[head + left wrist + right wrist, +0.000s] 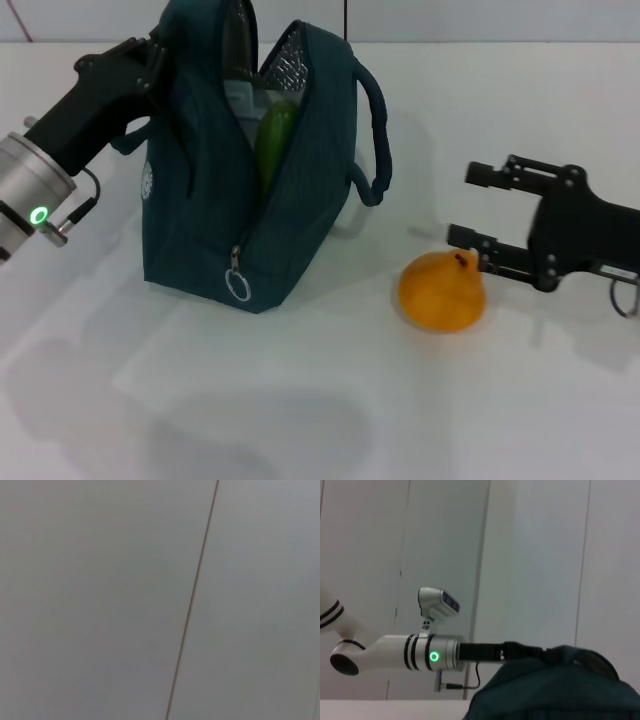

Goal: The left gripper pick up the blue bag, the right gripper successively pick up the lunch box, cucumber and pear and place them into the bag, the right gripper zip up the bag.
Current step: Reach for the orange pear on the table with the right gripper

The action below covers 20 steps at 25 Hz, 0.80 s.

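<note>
The blue bag stands upright on the white table, its top zipper open. A green cucumber and a pale lunch box sit inside it. My left gripper is shut on the bag's top left edge. The orange-yellow pear lies on the table to the right of the bag. My right gripper is open and empty, just right of and slightly behind the pear, apart from it. The right wrist view shows the bag's top and the left gripper holding it.
The zipper's ring pull hangs at the bag's front lower end. A bag handle loops out on the right side. The white table stretches in front. The left wrist view shows only a plain wall.
</note>
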Each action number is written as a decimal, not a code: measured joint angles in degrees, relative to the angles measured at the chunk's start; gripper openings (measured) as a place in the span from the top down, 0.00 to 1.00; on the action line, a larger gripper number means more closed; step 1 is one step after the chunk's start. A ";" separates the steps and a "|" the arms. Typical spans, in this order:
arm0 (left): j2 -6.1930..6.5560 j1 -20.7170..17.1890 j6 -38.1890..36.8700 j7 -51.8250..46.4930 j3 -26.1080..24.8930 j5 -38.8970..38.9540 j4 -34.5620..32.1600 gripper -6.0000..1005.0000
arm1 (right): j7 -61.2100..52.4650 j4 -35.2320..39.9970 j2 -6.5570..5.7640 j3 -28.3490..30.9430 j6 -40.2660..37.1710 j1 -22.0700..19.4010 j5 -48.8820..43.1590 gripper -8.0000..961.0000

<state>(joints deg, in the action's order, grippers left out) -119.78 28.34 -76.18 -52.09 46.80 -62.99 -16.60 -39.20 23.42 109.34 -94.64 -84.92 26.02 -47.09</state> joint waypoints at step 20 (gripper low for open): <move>-0.06 1.30 0.24 2.43 0.35 4.62 2.74 0.95 | 0.69 -5.62 3.39 0.90 4.38 -1.99 -1.68 0.37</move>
<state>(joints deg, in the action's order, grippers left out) -119.84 29.64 -75.95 -49.66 47.15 -58.37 -13.87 -38.51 17.80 112.72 -93.74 -80.54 24.03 -48.76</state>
